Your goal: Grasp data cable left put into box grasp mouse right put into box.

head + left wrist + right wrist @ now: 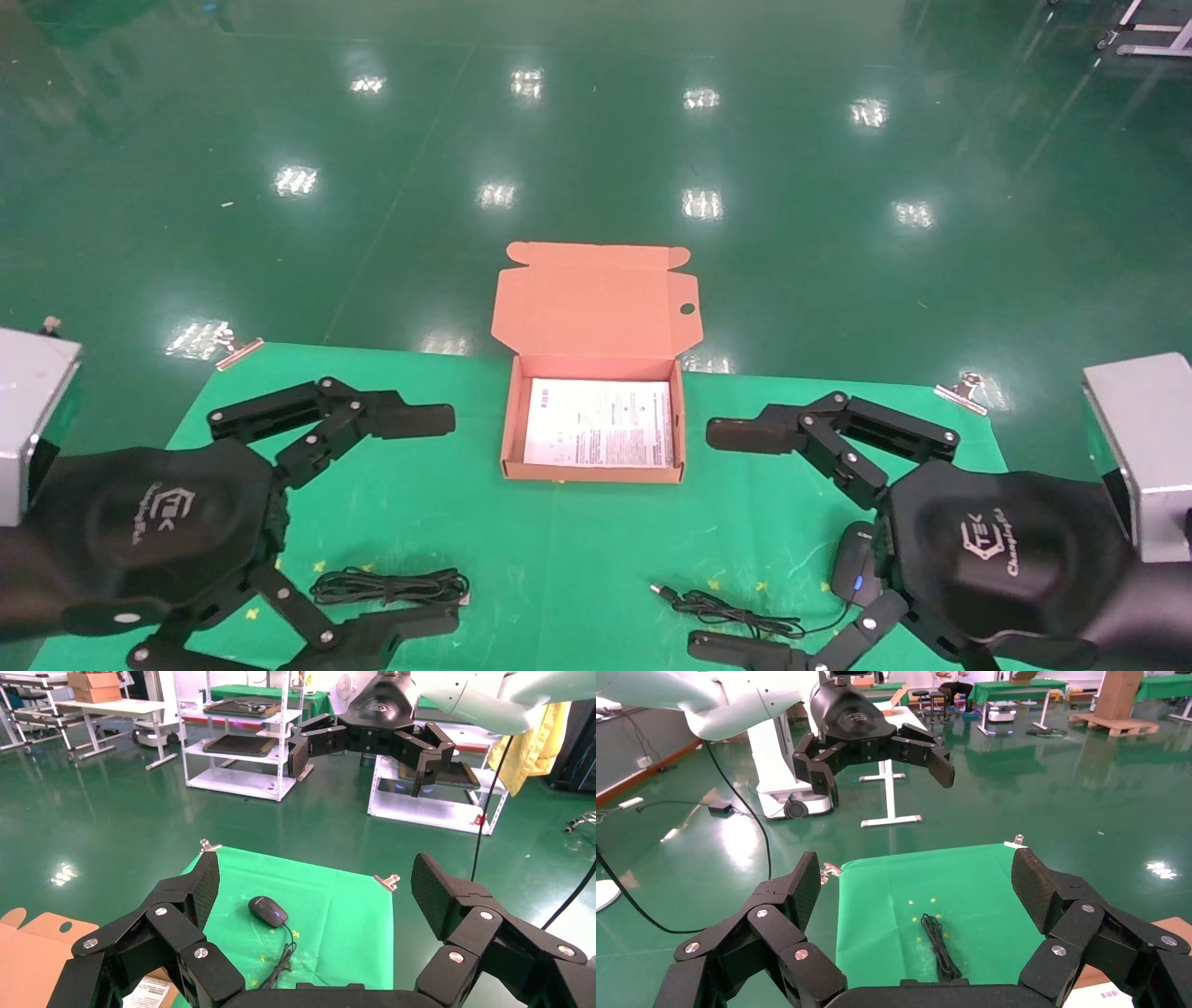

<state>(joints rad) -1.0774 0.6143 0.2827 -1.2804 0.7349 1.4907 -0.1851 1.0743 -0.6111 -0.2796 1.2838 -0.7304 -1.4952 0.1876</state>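
Note:
The orange-brown box [593, 473] stands open at the middle back of the table, its lid [596, 308] tipped back and a white printed sheet [601, 424] inside. The data cable [389, 586] lies bundled at the front left, also seen in the right wrist view [939, 948]. The black mouse [855, 564] with a blue light lies at the front right, its cord [736, 612] trailing left; the left wrist view shows the mouse [268, 911] too. My left gripper [447, 522] hovers open above the cable. My right gripper [712, 539] hovers open above the cord, beside the mouse.
A green cloth [559, 559] covers the table, held by metal clips [237, 349] at the far corners. Grey arm housings [1141, 447] stand at both side edges. Shiny green floor lies beyond the far edge.

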